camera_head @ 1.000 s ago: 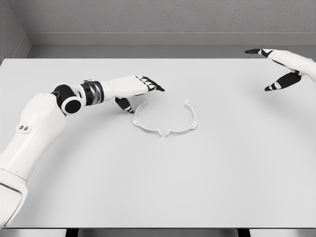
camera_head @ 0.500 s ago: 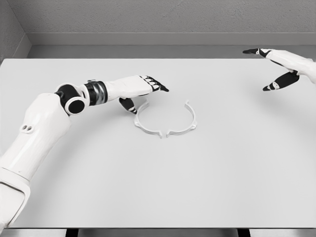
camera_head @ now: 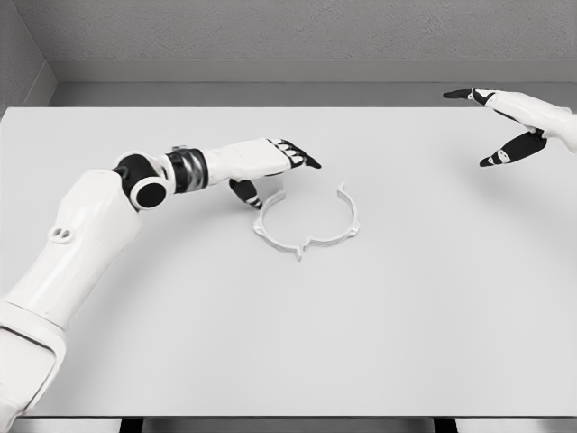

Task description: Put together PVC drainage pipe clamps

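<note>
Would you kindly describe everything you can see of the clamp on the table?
The clamp is two thin white half-rings, plastic by the look, lying flat near the middle of the white table. Together they form a ring open at the far side, their near ends meeting at small flanged tabs. Small tabs also stick out at the far ends. The left robot hand hovers at its left half, thumb close to the rim; contact cannot be told.

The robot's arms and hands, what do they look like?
Both arms are smooth white shells. The left arm has a black elbow joint with a white ring and a silvery-grey band at the wrist. The left hand and right hand are white with black fingertips.
</note>
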Controlling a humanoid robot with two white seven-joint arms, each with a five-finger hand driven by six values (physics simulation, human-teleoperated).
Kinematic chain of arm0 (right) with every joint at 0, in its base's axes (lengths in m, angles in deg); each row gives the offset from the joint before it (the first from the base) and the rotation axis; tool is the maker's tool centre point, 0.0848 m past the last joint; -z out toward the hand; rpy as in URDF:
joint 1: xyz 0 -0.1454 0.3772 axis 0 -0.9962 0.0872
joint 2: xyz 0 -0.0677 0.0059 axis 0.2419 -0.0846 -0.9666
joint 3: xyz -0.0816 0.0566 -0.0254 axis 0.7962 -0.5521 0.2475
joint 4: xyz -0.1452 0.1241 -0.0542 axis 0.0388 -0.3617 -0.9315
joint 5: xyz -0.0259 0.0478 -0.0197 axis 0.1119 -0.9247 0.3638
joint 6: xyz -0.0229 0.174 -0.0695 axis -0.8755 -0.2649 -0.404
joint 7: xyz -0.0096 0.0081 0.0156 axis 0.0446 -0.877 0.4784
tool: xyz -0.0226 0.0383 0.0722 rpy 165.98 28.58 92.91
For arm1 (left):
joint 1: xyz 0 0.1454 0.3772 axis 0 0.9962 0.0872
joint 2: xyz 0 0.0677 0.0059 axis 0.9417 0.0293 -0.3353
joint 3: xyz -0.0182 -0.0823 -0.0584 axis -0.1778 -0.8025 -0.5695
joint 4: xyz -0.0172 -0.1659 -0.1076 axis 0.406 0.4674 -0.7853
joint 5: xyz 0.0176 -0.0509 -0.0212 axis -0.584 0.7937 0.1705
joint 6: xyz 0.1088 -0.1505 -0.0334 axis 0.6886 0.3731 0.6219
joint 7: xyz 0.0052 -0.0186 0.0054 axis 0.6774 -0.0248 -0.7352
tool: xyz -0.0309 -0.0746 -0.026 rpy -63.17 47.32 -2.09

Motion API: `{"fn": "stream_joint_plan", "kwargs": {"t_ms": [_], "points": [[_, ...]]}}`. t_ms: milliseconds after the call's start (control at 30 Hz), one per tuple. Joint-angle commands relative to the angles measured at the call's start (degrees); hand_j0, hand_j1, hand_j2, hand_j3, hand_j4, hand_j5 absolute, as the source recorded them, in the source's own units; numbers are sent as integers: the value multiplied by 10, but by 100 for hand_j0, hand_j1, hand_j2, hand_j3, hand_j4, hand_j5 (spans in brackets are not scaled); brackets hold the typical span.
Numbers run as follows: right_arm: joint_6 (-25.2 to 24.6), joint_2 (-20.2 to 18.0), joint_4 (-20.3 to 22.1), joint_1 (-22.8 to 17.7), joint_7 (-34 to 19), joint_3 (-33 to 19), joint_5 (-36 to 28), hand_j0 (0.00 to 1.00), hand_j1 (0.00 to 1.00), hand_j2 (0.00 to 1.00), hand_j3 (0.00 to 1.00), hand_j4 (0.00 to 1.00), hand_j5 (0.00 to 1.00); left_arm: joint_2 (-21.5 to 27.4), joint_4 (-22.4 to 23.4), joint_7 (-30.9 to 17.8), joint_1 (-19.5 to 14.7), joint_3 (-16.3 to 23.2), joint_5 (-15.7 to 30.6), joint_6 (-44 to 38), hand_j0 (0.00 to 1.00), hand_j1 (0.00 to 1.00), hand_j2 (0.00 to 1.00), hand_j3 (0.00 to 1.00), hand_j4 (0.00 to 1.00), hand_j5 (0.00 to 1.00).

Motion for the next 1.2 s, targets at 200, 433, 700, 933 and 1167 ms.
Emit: {"fn": "stream_joint_plan", "kwargs": {"t_ms": [200,433,700,933,1167], "points": [[-2,-1,7,1,0,8,-5,100,100,100,100,100,100,-9,-1,0,0,0,3,-1,100,100,100,100,100,100],[-2,-1,7,1,0,8,-5,100,100,100,100,100,100,7,-1,0,-11,-8,4,-1,100,100,100,100,100,100],[-2,-2,9,1,0,8,-5,100,100,100,100,100,100,135,-14,6,-7,-58,70,-1,100,100,100,100,100,100],[-2,64,15,53,0,80,5,100,100,100,100,100,100,149,-15,5,2,-80,80,-1,100,100,100,100,100,100],[-2,150,-42,119,0,148,45,100,100,100,100,100,100,150,-14,3,4,-81,79,-1,100,100,100,100,100,100]]}}
